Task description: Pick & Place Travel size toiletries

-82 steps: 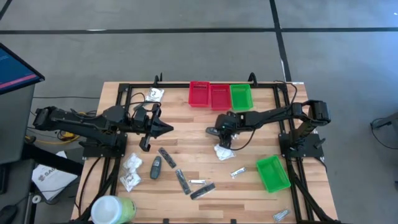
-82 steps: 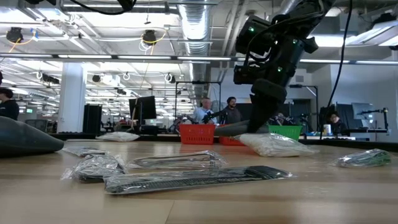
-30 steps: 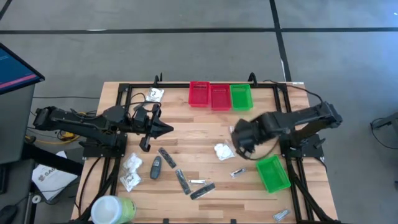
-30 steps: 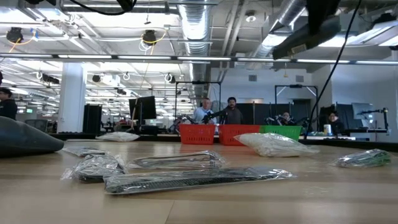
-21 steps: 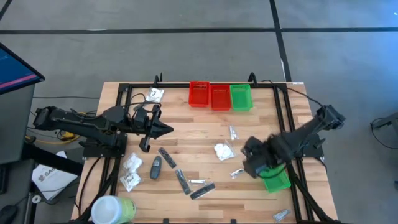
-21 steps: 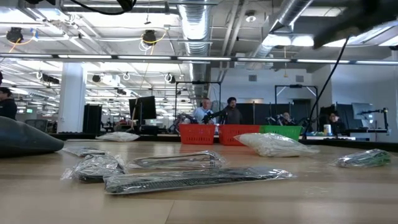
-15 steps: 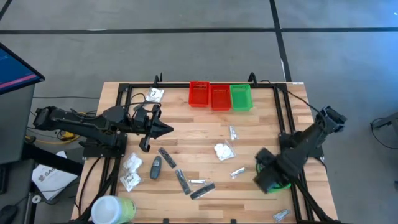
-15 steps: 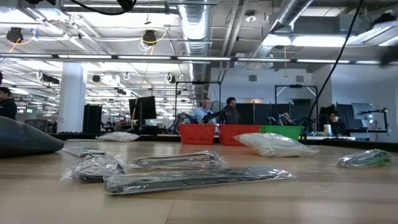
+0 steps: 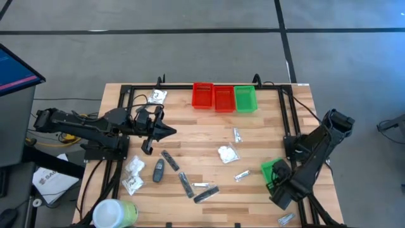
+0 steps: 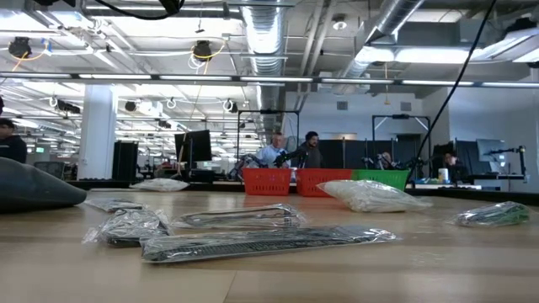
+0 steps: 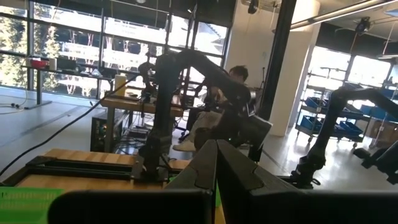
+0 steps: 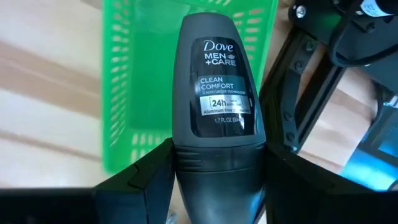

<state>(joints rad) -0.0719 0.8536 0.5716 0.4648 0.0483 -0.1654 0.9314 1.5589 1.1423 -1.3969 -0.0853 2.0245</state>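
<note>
Right tool (image 12: pixel 217 177) is pinching dark deodorant stick (image 12: pixel 219 93) above green bin (image 12: pixel 134 74); left tool (image 9: pixel 169 131), pressed together, is waiting over worktop (image 9: pixel 209 136).

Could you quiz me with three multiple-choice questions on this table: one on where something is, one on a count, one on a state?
1. Where is the right gripper?
A. over the red bins
B. by the lone green bin
C. at the tub

2. How many bins stand in the far row?
A. three
B. one
C. five

3. What is the right gripper doing?
A. hanging empty
B. gripping a white packet
C. gripping a dark deodorant stick

Answers: B, the high view shows it beside that bin; A, two red and one green; C, the right wrist view shows the stick between the fingers.
</note>
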